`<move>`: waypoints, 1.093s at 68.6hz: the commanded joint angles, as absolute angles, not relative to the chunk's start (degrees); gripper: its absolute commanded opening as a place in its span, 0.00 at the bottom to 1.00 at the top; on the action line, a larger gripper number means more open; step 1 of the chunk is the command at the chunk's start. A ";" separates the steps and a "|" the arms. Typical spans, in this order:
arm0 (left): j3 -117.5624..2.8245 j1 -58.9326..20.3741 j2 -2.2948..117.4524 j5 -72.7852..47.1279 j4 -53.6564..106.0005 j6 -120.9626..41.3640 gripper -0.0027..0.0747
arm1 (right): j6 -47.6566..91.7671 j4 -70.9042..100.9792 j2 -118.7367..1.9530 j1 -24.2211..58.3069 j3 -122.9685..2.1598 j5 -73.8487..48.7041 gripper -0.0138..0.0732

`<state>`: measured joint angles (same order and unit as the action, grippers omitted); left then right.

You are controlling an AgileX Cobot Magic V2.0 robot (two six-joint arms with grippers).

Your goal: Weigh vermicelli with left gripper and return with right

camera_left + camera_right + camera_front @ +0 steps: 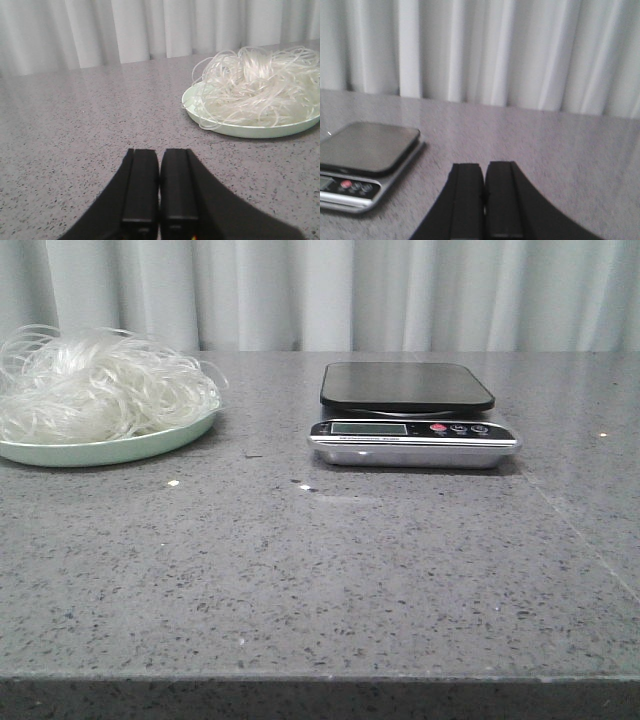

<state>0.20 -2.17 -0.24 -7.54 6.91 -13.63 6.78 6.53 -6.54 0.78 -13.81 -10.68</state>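
The vermicelli lay heaped on a pale green plate, well left of the scale. It looked light, springy and snag-prone; a deep central pinch seemed best. Left pincer and right pincer were both closed, empty.

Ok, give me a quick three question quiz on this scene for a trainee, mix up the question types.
1. True or false: the vermicelli is lying on the scale.
2. Multiple choice: in the front view, the pale green plate sits A) left of the scale, B) right of the scale, C) on top of the scale.
3. Short answer: how do the fingers of the left hand and the right hand stand?

Key
1. False; it is piled on the plate, and the scale's black platform is bare.
2. A.
3. Both are shut with nothing held, above the grey table.
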 commanded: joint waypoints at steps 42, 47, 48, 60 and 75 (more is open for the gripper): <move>0.60 -2.17 -1.28 -3.10 7.63 -13.05 0.21 | 5.48 7.76 1.50 -2.89 1.14 -0.44 0.33; 0.60 -2.17 -1.28 -3.10 7.63 -13.05 0.21 | 5.48 7.76 1.50 -2.89 1.14 -0.44 0.33; 0.60 -2.17 -1.28 -3.10 7.63 -13.05 0.21 | 5.48 7.76 1.50 -2.89 1.14 -0.44 0.33; 0.60 -2.17 -1.28 -3.10 7.63 -13.05 0.21 | 5.48 7.76 1.50 -2.89 1.14 -0.44 0.33; 0.60 -2.17 -1.28 -3.10 7.63 -13.05 0.21 | 5.48 7.76 1.50 -2.89 1.14 -0.44 0.33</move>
<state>0.20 -2.17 -0.24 -7.54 7.02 -13.63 5.43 7.89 0.55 -2.46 1.63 -5.32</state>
